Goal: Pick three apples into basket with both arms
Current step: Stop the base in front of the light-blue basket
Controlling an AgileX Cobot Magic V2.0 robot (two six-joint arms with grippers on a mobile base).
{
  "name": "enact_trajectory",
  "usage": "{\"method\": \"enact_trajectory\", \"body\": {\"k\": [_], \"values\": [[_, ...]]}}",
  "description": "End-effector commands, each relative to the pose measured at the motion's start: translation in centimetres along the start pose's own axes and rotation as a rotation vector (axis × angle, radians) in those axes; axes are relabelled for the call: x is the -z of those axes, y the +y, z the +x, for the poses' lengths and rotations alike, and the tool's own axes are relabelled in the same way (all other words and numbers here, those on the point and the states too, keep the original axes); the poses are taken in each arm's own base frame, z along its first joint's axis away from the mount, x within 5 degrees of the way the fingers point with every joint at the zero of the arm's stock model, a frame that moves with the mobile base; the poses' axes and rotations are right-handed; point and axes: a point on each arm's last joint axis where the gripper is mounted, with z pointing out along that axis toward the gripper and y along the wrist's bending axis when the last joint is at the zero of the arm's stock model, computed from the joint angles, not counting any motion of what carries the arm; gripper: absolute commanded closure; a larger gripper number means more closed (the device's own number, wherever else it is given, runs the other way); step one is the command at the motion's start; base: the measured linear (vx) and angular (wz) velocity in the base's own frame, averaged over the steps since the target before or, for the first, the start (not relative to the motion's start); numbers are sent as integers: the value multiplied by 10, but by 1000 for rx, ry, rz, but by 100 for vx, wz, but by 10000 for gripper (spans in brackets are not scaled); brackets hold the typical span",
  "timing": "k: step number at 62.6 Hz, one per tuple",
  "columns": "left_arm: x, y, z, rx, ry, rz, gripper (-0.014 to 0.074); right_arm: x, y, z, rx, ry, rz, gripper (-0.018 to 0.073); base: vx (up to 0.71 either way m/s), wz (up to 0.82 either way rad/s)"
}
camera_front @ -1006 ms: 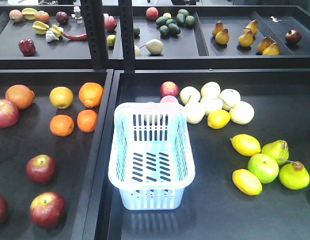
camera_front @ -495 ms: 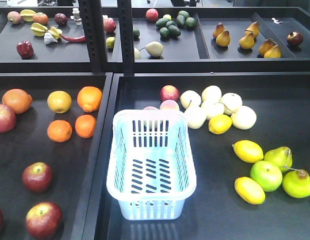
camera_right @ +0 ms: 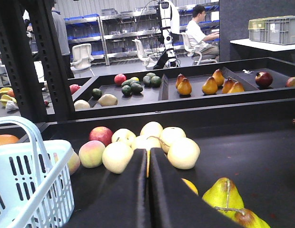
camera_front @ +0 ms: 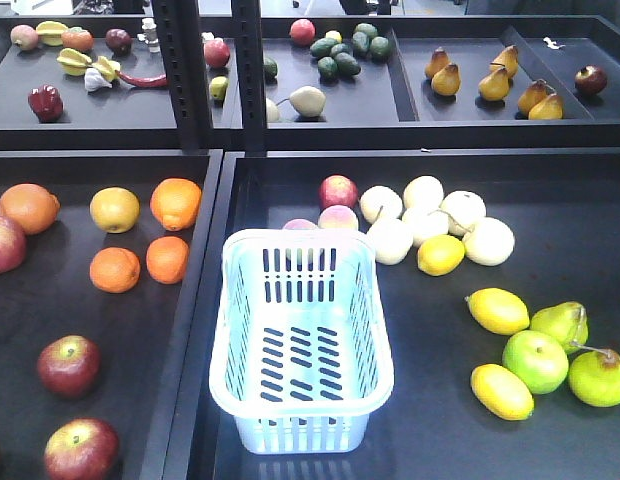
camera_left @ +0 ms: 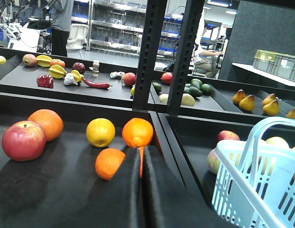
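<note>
Closest to the left wrist camera, the left claw is sitting clenched, its two black fingers pressing together with only a thin slit between them and nothing gripped. The fingers are covering part of a small orange just behind them. The right claw is clenching on nothing in the same way, hiding most of a lemon and the near edge of a heap of pale round fruit. In the front view the basket is standing upright at the left end of the right tray, its slotted floor showing; both wrist views are cutting it off at the frame edge. The dark red apples are lying in the left tray, apart from the basket, with two showing whole. A pinker apple is being cut by the left edge. Two peaches are peeking over the basket's far rim, partly hidden. Farther back, black posts are blocking part of the back shelf, where pears are lying.
</note>
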Motion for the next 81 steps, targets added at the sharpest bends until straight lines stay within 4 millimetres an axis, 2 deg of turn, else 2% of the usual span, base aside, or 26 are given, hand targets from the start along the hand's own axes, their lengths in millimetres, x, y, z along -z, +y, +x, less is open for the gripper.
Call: {"method": "enact_trajectory", "body": {"k": [1,81], "values": [[2,-3,-16,11,-106,19,603,1,0,-3,13,-74,-3,564,2,0],[2,-3,-16,11,-106,19,603,1,0,-3,13,-74,-3,564,0,0]]}}
